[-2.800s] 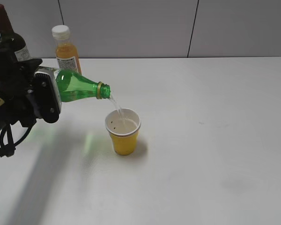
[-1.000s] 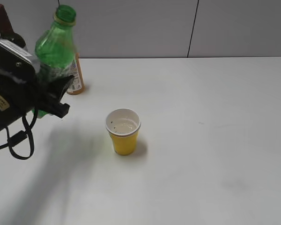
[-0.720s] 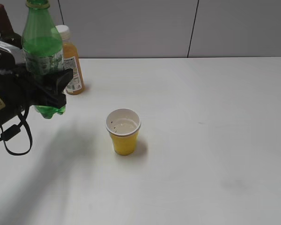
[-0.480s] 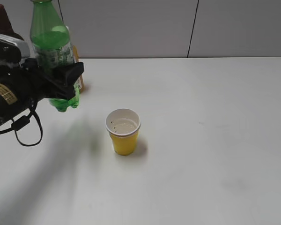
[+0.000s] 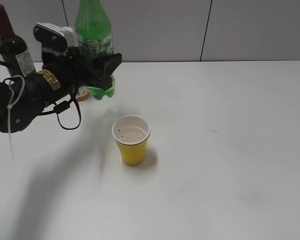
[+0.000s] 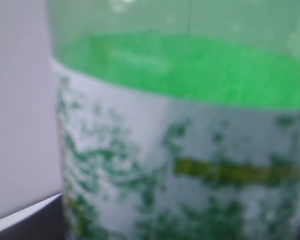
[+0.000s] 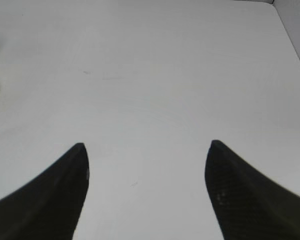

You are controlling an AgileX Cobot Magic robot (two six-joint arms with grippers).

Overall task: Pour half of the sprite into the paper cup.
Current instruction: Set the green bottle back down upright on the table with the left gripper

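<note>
The sprite, a tall green bottle with a green-and-white label, stands upright in my left gripper, which is shut on its lower body and holds it above the table, behind and left of the paper cup. The bottle's top runs out of the exterior view. In the left wrist view the sprite's label fills the frame, blurred. The paper cup, yellow outside and white inside, stands on the table with clear liquid in it. My right gripper is open and empty over bare table; it does not show in the exterior view.
A dark wine bottle stands at the back left. An orange juice bottle is mostly hidden behind my left arm. The white table stretches to the right. A grey wall runs along the back.
The sprite went from tipped and pouring into the cup to upright. My left gripper then carried it up and to the right, toward the back of the table.
</note>
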